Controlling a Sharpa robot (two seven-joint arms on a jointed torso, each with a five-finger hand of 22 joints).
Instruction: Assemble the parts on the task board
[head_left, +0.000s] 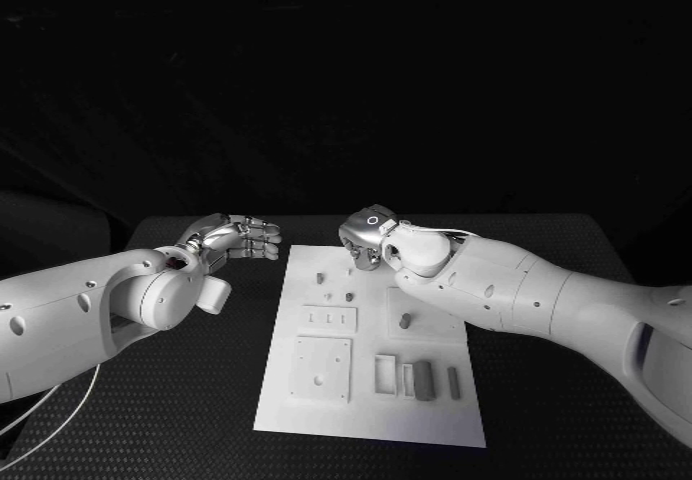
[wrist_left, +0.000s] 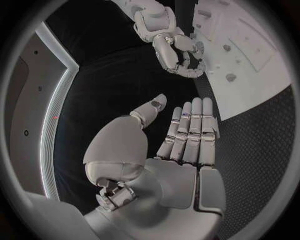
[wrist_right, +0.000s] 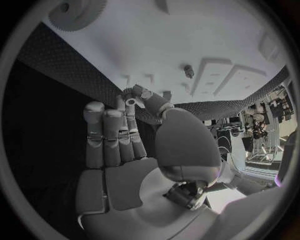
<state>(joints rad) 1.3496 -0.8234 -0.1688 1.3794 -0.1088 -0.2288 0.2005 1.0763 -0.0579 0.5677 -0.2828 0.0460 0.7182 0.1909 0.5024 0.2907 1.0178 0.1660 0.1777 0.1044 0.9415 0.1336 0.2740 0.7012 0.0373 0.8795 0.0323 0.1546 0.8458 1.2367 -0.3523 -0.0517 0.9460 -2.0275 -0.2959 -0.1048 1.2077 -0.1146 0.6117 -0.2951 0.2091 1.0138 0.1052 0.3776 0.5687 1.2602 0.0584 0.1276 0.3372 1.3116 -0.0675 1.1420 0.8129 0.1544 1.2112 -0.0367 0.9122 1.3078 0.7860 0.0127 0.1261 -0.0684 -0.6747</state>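
The white task board (head_left: 375, 410) lies lengthwise in the middle of the table. My right hand (head_left: 369, 236) hovers over its far edge. Between thumb and a fingertip it pinches a small toothed part (wrist_right: 127, 93) that looks like a gear. The left wrist view has this right hand (wrist_left: 180, 54) with its fingers curled beside the board (wrist_left: 250, 95). My left hand (head_left: 238, 239) hangs off the board's far left corner, over the black table. Its fingers (wrist_left: 190, 130) lie side by side, the thumb stands apart, and it holds nothing.
The board carries small pegs (head_left: 330, 296), a flat plate (head_left: 329, 318), a square plate (head_left: 320, 368), a frame (head_left: 385, 373), two blocks (head_left: 423, 380) and a peg (head_left: 405, 321). A large gear (wrist_right: 78, 12) and another peg (wrist_right: 189, 71) sit near my right hand.
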